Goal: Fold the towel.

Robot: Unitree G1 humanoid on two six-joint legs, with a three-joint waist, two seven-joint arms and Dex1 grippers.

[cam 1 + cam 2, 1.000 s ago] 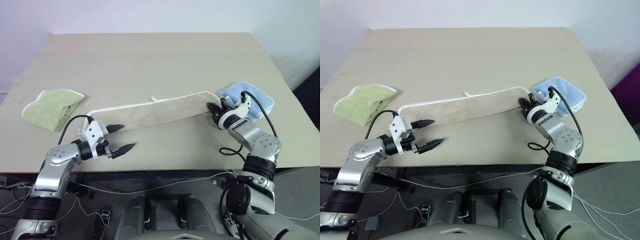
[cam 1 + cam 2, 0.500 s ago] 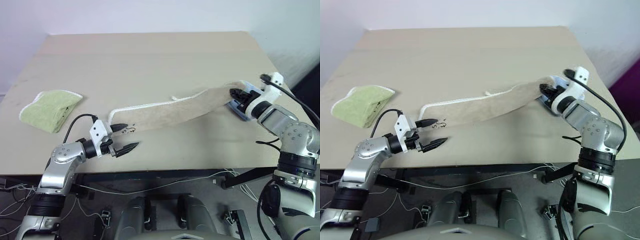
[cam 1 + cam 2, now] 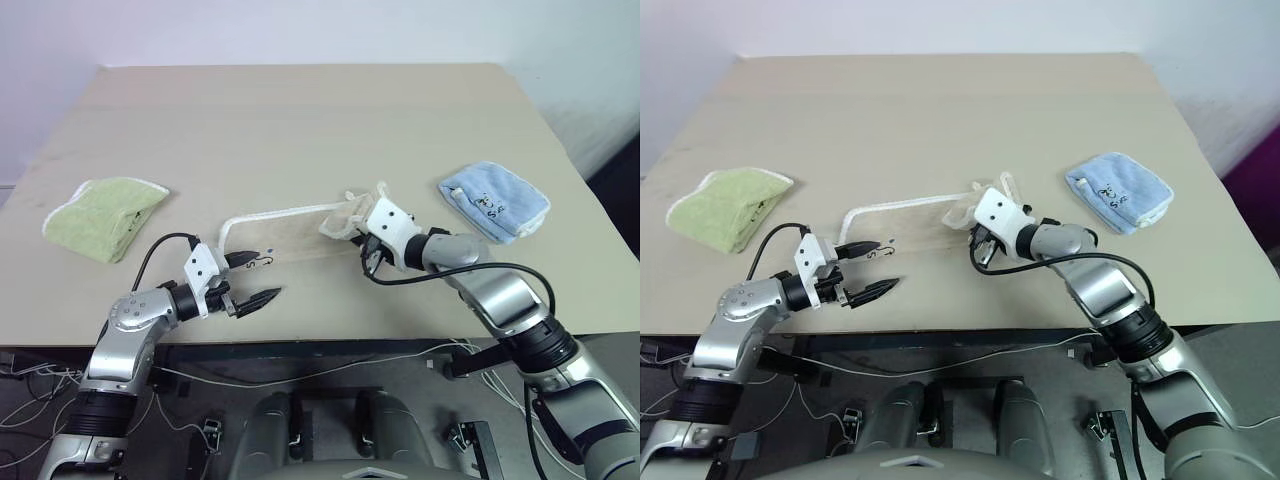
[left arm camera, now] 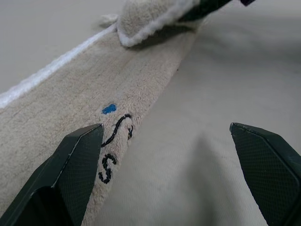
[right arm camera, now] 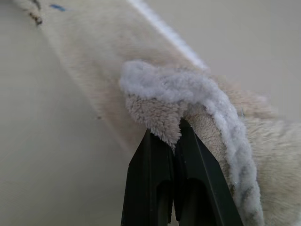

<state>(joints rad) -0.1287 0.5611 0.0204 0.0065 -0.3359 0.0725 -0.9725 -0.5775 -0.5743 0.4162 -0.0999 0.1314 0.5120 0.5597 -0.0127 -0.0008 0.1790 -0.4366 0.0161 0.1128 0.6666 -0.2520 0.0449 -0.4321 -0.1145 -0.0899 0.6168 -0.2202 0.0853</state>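
Note:
The beige towel (image 3: pixel 285 232) lies as a long folded strip near the table's front edge. Its white corded edging runs along the far side. My right gripper (image 3: pixel 360 240) is shut on the towel's right end (image 5: pixel 164 110), holding it bunched and lifted above the strip near its middle. My left gripper (image 3: pixel 256 277) stands open just in front of the towel's left end, its fingers (image 4: pixel 77 162) apart and empty. The black printed emblem (image 4: pixel 114 150) and a small blue mark lie close to the left gripper's finger nearest the towel.
A folded light green towel (image 3: pixel 105 215) lies at the table's left. A folded light blue towel (image 3: pixel 495 200) lies at the right. The tan table (image 3: pixel 300 120) stretches away behind the towels. Its front edge runs just below both grippers, with cables hanging beneath.
My right gripper has lifted the towel's right end away from the blue towel and carried it left, over the strip, rolling its wrist. The left gripper has stayed put, open.

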